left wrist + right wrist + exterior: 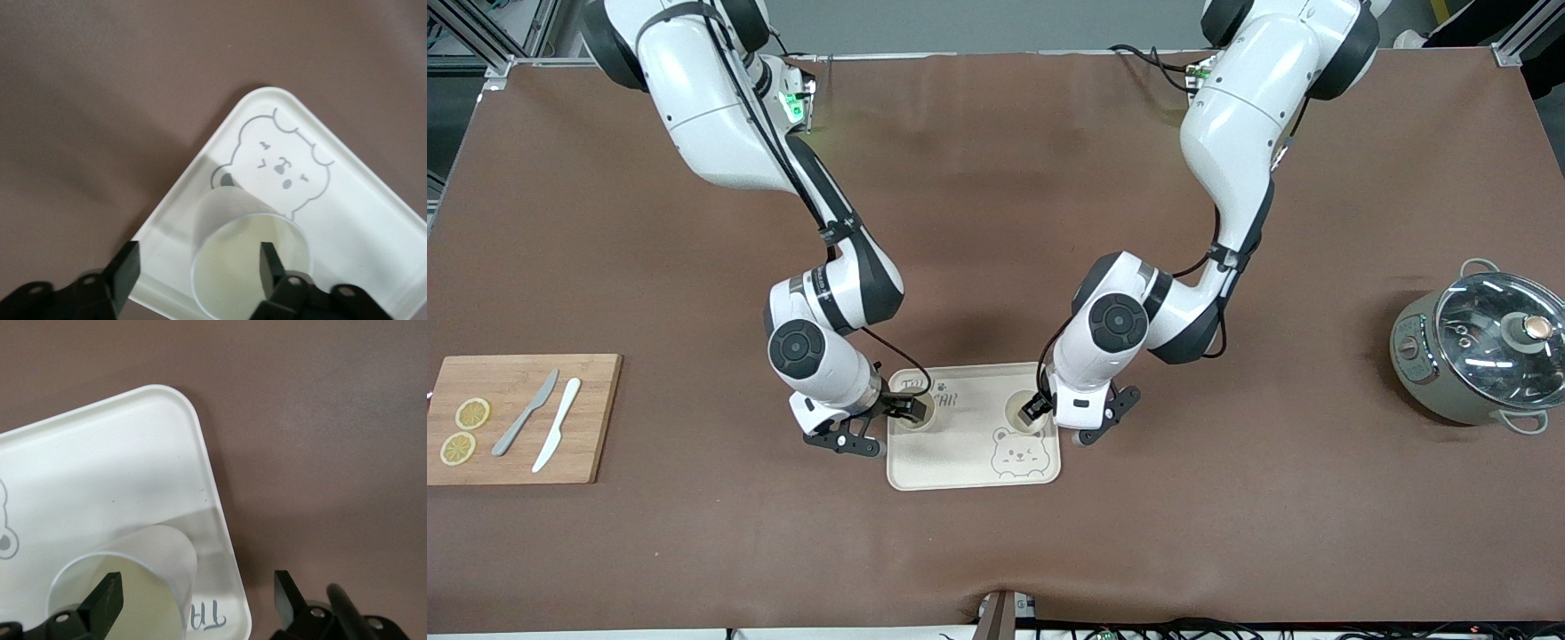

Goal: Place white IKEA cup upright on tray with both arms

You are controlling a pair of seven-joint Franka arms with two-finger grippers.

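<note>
while two white cups stand upright on the tray (960, 462), the left gripper (1037, 408) straddles one cup's (1024, 412) rim, fingers (125, 267) apart, gripping nothing; the right gripper (908, 409) likewise at the other cup (916, 414). a cutting board (596, 418) and a pot (1476, 356) sit at the bench ends.

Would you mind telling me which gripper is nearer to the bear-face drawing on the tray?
Left. The left gripper straddles the rim of the cup beside the bear-face drawing; the right gripper is at the other cup, by the lettering.
</note>
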